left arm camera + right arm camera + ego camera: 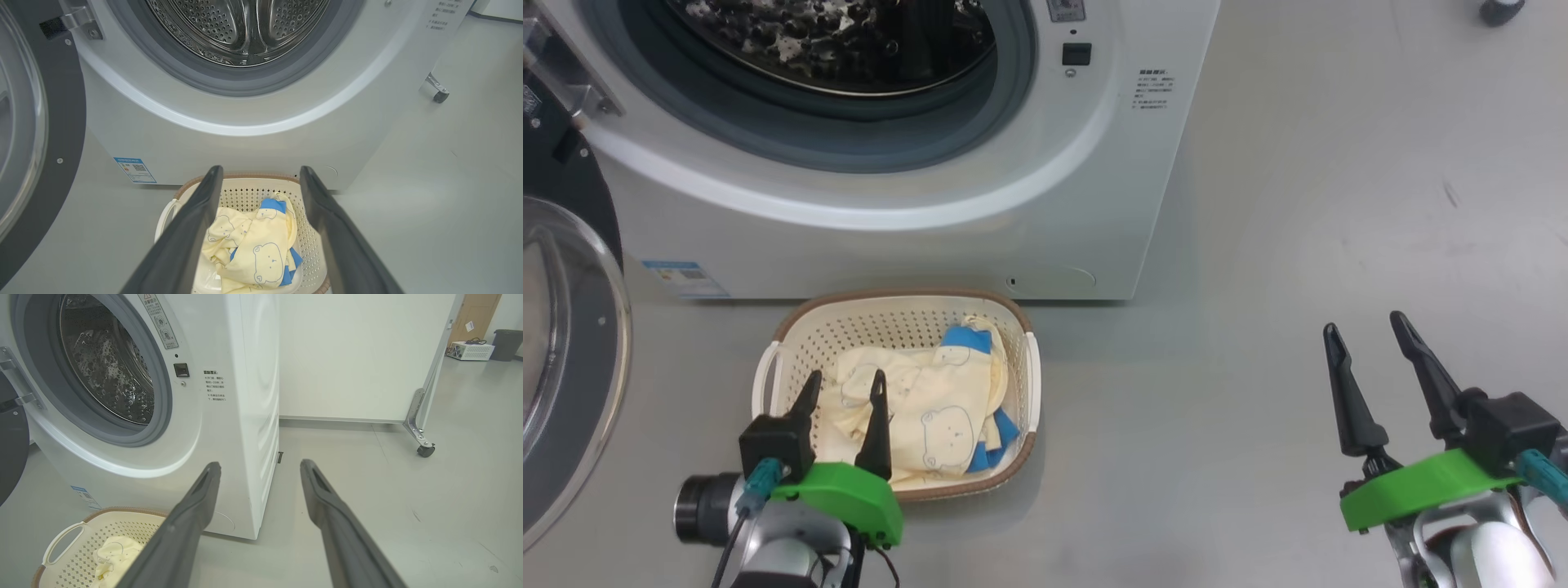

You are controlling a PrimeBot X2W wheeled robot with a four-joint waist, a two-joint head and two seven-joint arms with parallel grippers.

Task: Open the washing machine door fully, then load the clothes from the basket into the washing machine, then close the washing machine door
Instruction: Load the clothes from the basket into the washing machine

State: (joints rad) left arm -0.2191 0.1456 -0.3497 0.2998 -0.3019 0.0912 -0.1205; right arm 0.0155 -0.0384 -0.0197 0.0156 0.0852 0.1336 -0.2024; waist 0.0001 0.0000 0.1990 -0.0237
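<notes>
The white washing machine (931, 188) stands with its steel drum (241, 28) exposed. Its black door with the clear glass bowl (564, 359) is swung out to the left, also seen as the door (36, 134) in the left wrist view. On the floor in front sits the cream basket (792, 343) holding the pale yellow clothes (923, 408) with blue trim. My left gripper (843, 385) hovers open over the basket's near left part, with the clothes (253, 245) between its fingers' line of sight. My right gripper (1365, 325) stands open over bare floor to the right, empty.
A blue label (682, 278) marks the washer's lower left corner. A white wheeled partition with a castor (425, 449) stands right of the machine. Grey floor (1298, 245) stretches right of the basket. A dark castor (1500, 10) sits at the far top right.
</notes>
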